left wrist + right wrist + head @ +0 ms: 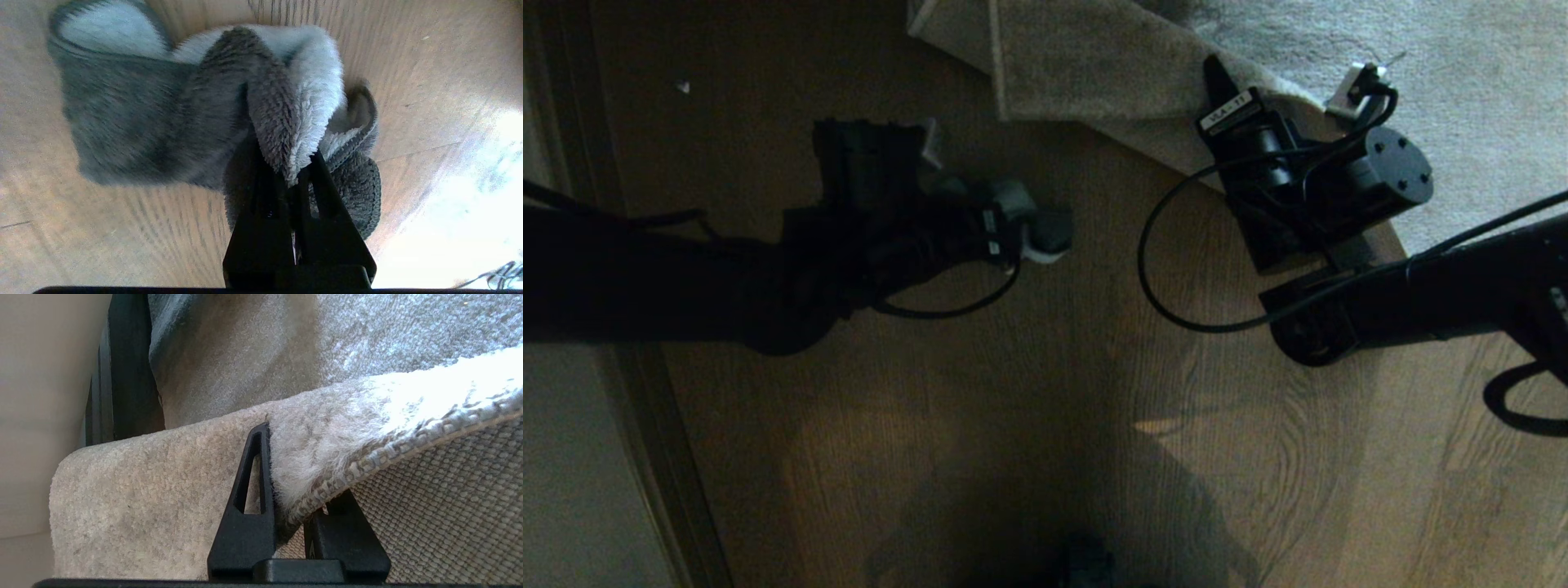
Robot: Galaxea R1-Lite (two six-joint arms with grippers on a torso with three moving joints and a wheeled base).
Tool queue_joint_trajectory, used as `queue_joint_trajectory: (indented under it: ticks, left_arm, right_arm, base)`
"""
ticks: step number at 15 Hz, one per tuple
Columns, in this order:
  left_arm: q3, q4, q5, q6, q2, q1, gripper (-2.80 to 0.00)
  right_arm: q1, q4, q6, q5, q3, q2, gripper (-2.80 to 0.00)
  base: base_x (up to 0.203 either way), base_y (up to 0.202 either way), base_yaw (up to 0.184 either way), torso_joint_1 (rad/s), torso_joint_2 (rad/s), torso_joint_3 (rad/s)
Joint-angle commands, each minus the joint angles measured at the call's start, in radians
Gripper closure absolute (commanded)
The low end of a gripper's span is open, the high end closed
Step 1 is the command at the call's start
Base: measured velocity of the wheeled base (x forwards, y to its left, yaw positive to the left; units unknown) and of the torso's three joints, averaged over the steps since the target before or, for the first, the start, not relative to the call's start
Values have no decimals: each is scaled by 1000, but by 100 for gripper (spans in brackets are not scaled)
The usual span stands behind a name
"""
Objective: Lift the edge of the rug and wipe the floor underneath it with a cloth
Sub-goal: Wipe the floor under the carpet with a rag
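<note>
Rug edge (310,428): pinched between the black fingers of the right gripper (292,486), plush pile on one side, paler woven backing on the other. Border raised and folded back over the rest of the rug (1462,49); in the head view the lifted flap lies beside the gripper, with its square corner toward the top of the view.

Floor (1054,392): dark brown planks, wavy grain, bare up to the rug edge. Robot's shadow falls across it, away from the rug.

Cloth (171,110): fuzzy terry, dark grey on one side and light grey on the other, bunched up. One fold clamped in the left gripper (292,175), fingers nearly together on it. The rest of the cloth spreads on the floor boards beyond the fingertips. In the head view the cloth (1033,224) sits on open floor, near the rug edge but apart from it, on the side away from the right gripper (1221,86).

Pale wall and dark skirting (645,457) run along the floor, well apart from the rug.
</note>
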State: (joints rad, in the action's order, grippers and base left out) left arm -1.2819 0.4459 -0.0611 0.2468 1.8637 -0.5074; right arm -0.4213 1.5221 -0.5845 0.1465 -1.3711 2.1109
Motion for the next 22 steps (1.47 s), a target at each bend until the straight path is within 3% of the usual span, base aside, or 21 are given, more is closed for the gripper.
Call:
queue_joint_trajectory:
  ticks: [1, 6, 13, 15, 19, 22]
  left_arm:
    - [2, -14, -1, 1, -66, -2, 0]
    - [34, -41, -34, -4, -163, -2, 0]
    - [222, -67, -39, -17, -322, -19, 0]
    - [306, -71, -53, -17, -359, -84, 0]
    - [396, -67, -156, 0, -378, -291, 0]
    - [395, -65, -167, 14, -329, -307, 0]
  right_arm:
    - [-1, 48, -3, 1, 0, 3, 0]
    - [1, 48, -9, -1, -1, 4, 0]
    - [2, 48, -9, 1, -3, 8, 0]
    - [2, 48, -8, 1, -2, 3, 0]
    - [5, 48, -4, 2, -3, -14, 0]
    - [12, 48, -3, 2, -3, -22, 0]
  base:
    - [0, 0, 0, 0, 0, 0]
    - [0, 0, 0, 0, 0, 0]
    - [0, 0, 0, 0, 0, 0]
    - [0, 0, 0, 0, 0, 0]
    - [0, 0, 0, 0, 0, 0]
    - [0, 0, 0, 0, 0, 0]
